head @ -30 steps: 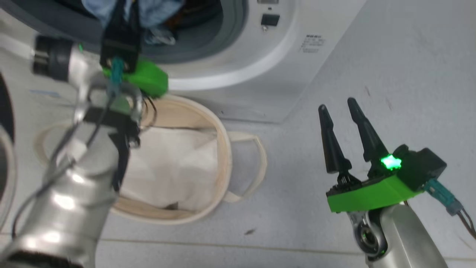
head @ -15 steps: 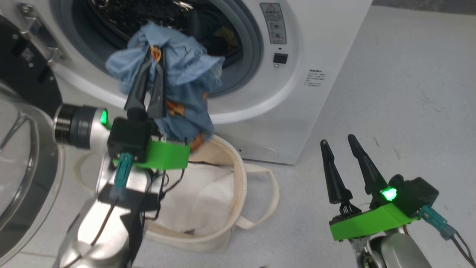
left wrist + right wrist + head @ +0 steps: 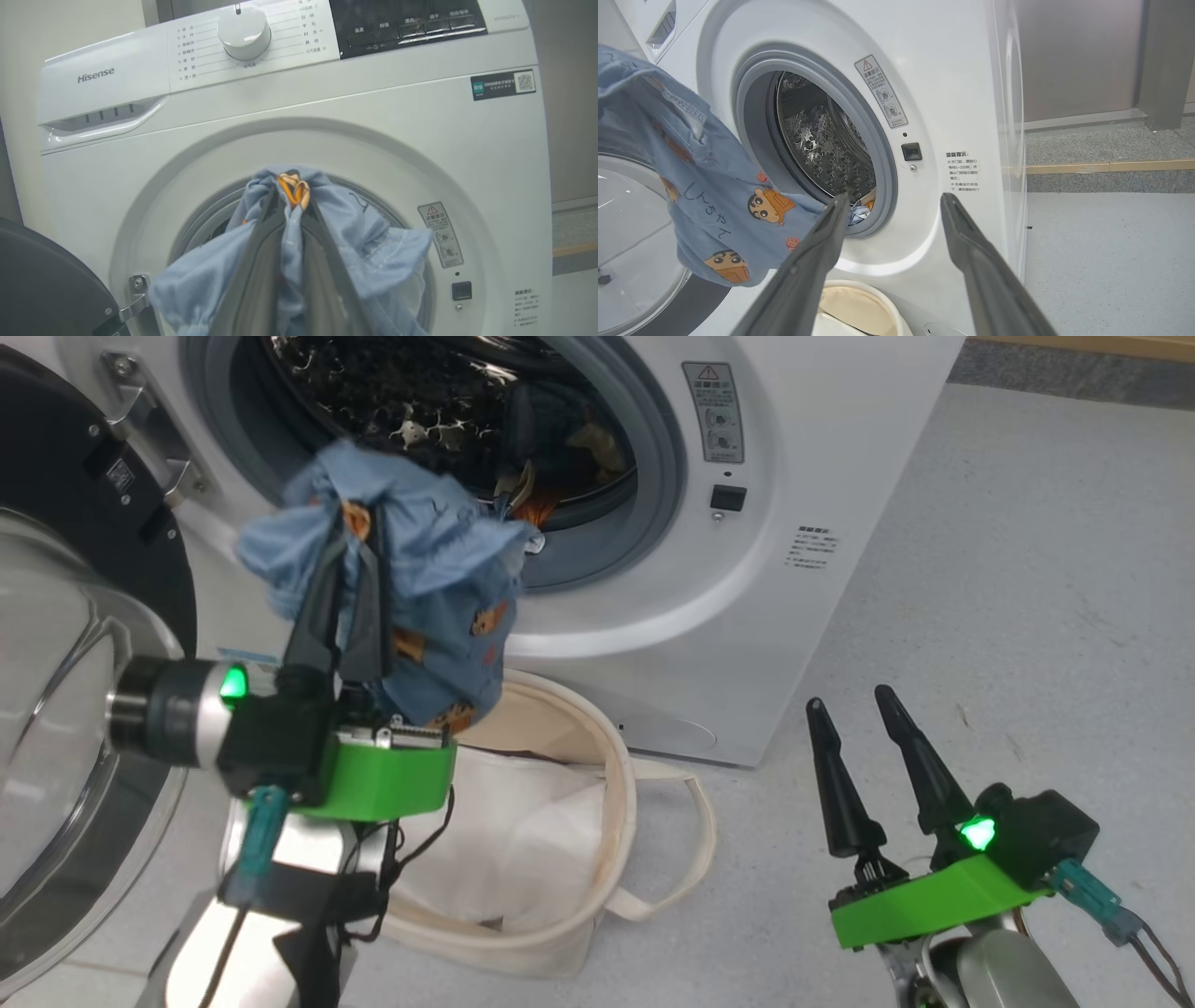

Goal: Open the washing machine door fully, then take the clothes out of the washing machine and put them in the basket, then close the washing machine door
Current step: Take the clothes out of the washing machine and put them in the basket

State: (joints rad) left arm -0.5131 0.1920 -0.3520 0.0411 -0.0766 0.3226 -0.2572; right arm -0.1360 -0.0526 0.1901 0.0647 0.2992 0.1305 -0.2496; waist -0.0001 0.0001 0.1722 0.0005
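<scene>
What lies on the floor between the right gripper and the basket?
In the head view, the stretch of grey floor between the basket and the open right gripper is bare.

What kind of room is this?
Probably a laundry room or a wash corner. There is a white front-loading washing machine, a cream canvas laundry basket on the grey speckled floor right in front of it, and a light-blue cartoon-print garment hanging just outside the machine's opening.
</scene>
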